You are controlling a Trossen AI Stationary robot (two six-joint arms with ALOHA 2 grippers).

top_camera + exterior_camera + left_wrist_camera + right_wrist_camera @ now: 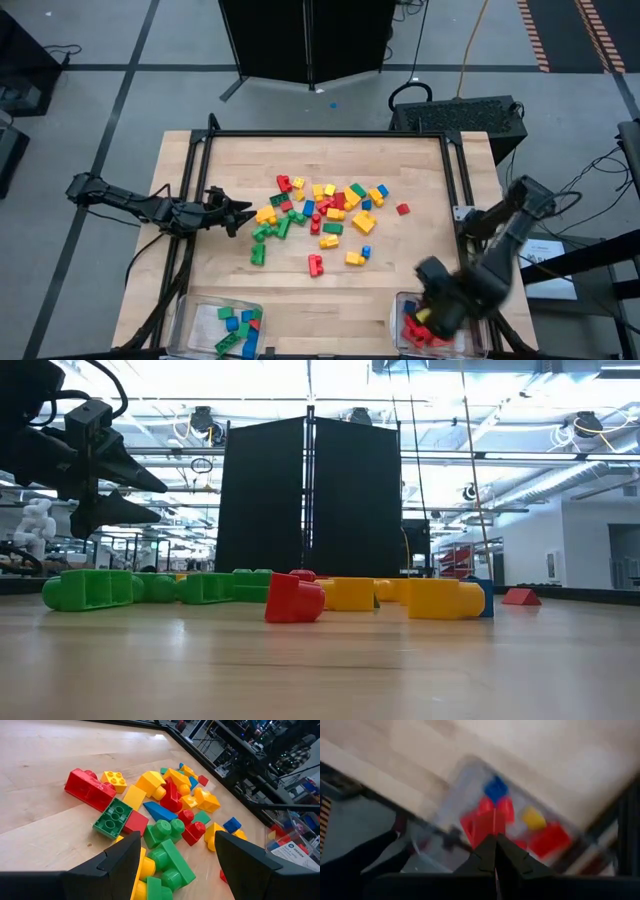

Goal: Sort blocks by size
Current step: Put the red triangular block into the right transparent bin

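At the left of the wooden table (200, 270), the left gripper (228, 212) is being held low beside the pile with its two dark fingers (120, 862) standing apart and nothing between them. Just ahead of it, the scattered heap of red, yellow, green and blue studded plastic blocks (320, 215) is lying across the middle of the table, unsorted, with one small red block (403, 209) set apart toward the right. Near the front edge, a clear plastic bin at the left (190, 318) is holding green, blue and red blocks, and a clear plastic bin at the right (398, 318) is holding red, yellow and blue ones. Above that right bin the right gripper (495, 851) is being carried with its fingers pressed together and no block seen between them. Two risks are being judged from here: the crowded green blocks nearest the left gripper may be pushed aside or gripped in pairs, since they are touching one another; and a block of the wrong size may be binned, since both bins already mix colours.
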